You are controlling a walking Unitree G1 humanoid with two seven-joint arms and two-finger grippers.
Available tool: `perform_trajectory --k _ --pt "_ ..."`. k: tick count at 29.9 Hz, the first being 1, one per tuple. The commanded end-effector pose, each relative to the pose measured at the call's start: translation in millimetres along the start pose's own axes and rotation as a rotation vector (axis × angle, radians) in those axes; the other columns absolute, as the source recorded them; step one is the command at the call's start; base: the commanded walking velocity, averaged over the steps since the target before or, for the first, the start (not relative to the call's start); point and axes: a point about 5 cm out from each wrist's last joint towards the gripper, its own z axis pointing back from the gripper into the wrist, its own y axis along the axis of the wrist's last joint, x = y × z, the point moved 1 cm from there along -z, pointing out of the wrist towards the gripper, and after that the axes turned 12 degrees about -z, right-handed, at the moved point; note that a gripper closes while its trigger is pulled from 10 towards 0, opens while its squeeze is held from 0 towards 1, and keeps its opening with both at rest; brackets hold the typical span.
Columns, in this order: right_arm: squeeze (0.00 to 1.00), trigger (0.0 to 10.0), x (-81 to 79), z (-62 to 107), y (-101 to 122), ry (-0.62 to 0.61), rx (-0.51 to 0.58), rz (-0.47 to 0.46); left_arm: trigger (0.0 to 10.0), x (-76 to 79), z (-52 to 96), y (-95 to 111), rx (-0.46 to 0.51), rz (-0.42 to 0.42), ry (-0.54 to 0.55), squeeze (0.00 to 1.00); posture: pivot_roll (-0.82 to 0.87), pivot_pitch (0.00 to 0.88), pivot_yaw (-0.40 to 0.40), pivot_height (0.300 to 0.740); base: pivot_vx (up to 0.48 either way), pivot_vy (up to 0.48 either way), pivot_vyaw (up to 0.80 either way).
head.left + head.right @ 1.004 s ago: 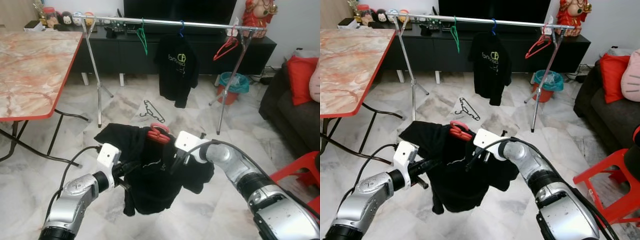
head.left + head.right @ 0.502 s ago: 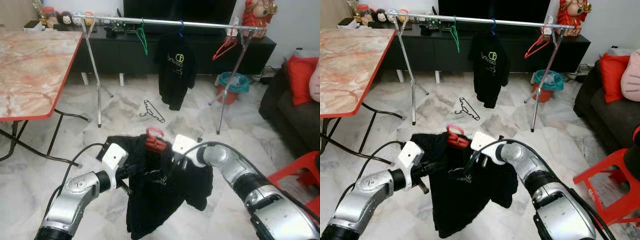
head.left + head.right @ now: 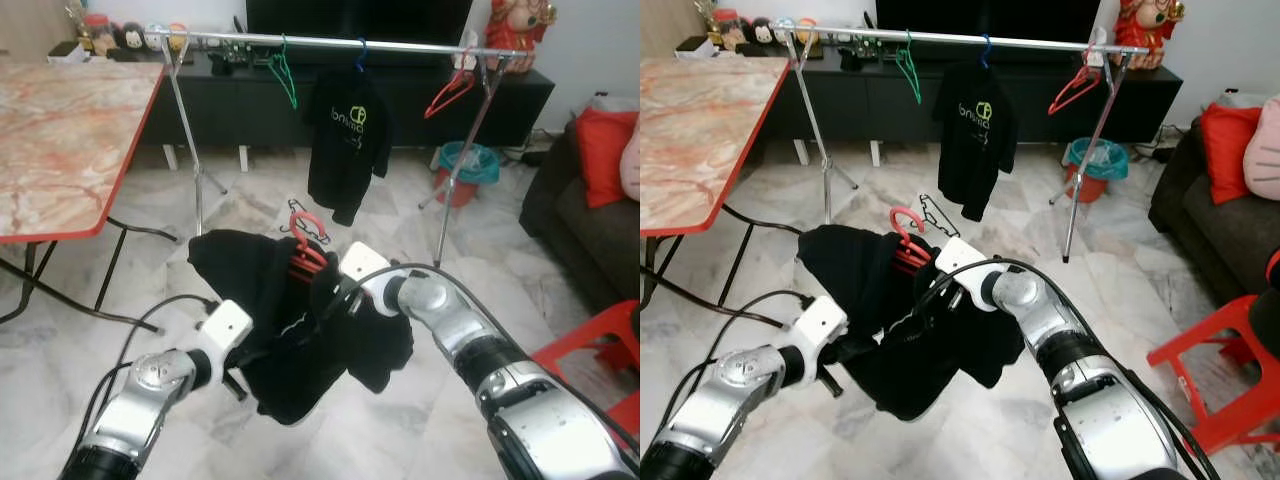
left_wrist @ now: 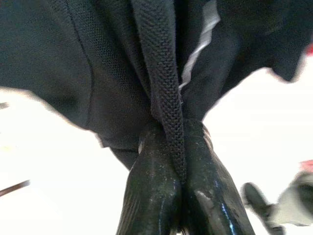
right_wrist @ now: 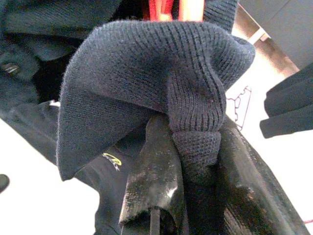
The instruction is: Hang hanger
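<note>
Black shirt on a red hanger, held up between both grippers in front of the clothes rail.

Left gripper (image 4: 178, 142) clamped tight on a fold of the black shirt (image 3: 290, 330) — right gripper (image 5: 193, 137) pinched on its ribbed collar, just under the red hanger (image 3: 305, 245). Garment bunched and sagging above the marble floor (image 3: 400, 420), well short of the clothes rail (image 3: 330, 42).

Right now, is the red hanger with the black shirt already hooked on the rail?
No, the red hanger with the black shirt is held well below the rail.
</note>
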Motion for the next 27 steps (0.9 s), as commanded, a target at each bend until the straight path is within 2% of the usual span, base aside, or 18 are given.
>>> perform_trajectory --k 1,6,7,9,14,17,19,23,24,25,27 --pt "0.0 10.0 13.2 5.1 23 -0.023 0.091 -0.04 10.0 -0.8 -2.1 -5 -0.036 -0.029 0.037 0.0 0.01 0.0 -0.09 0.736 0.0 0.0 0.0" --pt "0.0 10.0 14.1 8.9 17 0.017 0.07 -0.025 10.0 -10.9 -1.4 -3 -0.004 -0.027 0.131 0.0 0.01 0.0 -0.091 0.736 0.0 0.0 0.0" --pt "0.0 10.0 14.1 8.9 17 0.017 0.07 -0.025 10.0 -10.9 -1.4 -3 -0.004 -0.027 0.131 0.0 0.01 0.0 -0.091 0.736 0.0 0.0 0.0" --pt "0.0 10.0 15.4 10.7 14 0.024 0.059 -0.03 10.0 -11.6 2.2 6 0.08 0.003 0.117 0.0 0.01 0.0 -0.092 0.736 0.0 0.0 0.0" --pt "0.0 10.0 15.6 10.6 12 0.024 0.052 -0.04 10.0 -12.0 3.1 10 0.111 -0.014 0.128 0.0 0.01 0.0 -0.09 0.736 0.0 0.0 0.0" --pt "0.0 10.0 11.6 9.1 8 0.047 0.012 -0.008 10.0 -15.9 3.4 19 0.164 -0.015 0.153 0.0 0.01 0.0 -0.09 0.736 0.0 0.0 0.0" --pt "0.0 10.0 10.2 7.9 5 0.043 -0.003 -0.003 10.0 -12.0 3.9 26 0.21 -0.006 0.106 0.0 0.01 0.0 -0.091 0.736 0.0 0.0 0.0" --pt "0.0 10.0 11.8 6.3 9 0.011 0.031 -0.037 10.0 0.5 5.2 28 0.231 -0.006 -0.005 0.0 0.02 0.0 -0.089 0.736 0.0 0.0 0.0" --pt "0.0 10.0 13.0 5.8 14 -0.005 0.059 -0.056 10.0 4.2 6.0 28 0.236 -0.002 -0.037 0.38 0.02 0.0 -0.089 0.736 0.0 0.0 0.0" --pt "0.0 10.0 13.4 5.7 16 -0.009 0.071 -0.062 10.0 5.5 6.1 27 0.235 0.004 -0.05 1.0 0.02 0.0 -0.089 0.736 0.0 0.0 0.0" --pt "0.0 10.0 15.0 5.5 19 -0.024 0.087 -0.07 10.0 8.7 7.4 26 0.235 -0.008 -0.079 1.0 0.02 0.0 -0.088 0.736 0.0 0.0 0.0"
